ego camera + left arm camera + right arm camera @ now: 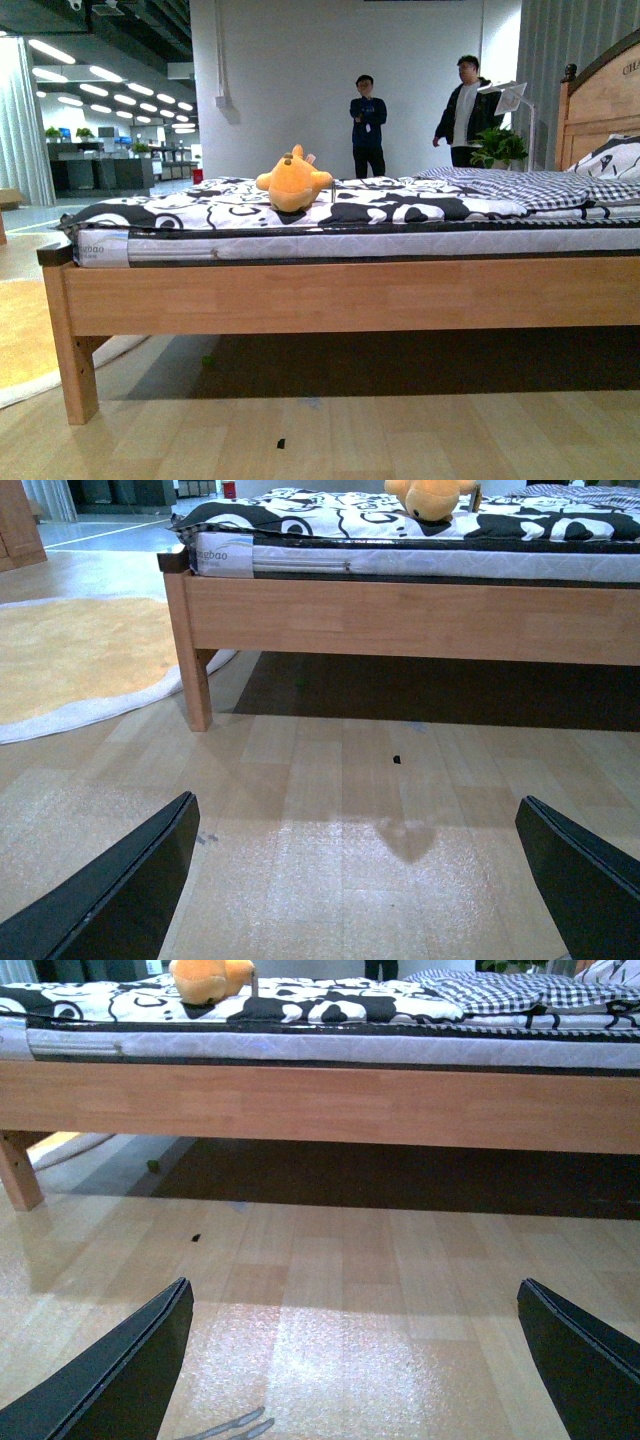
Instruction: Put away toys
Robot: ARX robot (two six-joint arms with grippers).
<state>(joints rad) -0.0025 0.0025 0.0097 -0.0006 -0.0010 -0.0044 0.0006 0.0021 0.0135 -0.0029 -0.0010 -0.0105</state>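
Our left tool (355, 800) and right tool (352, 1281) are hanging wide, empty; the plush toy (293, 180) is lying well apart on the bed (350, 295), upper centre.

Strips of ceiling lights (52, 50) glow brightly at the far left. Deep shadow lies under the bed (350, 295), and the floor (330, 880) shows pale, grainy glare in both wrist views.

The orange-yellow plush toy (293, 180) is soft, fuzzy cloth. The black-and-white patterned bedsheet (400, 205) is smooth fabric. The light wooden bed frame (340, 295) looks smooth and matt, the pale plank floor (420, 440) glossy.
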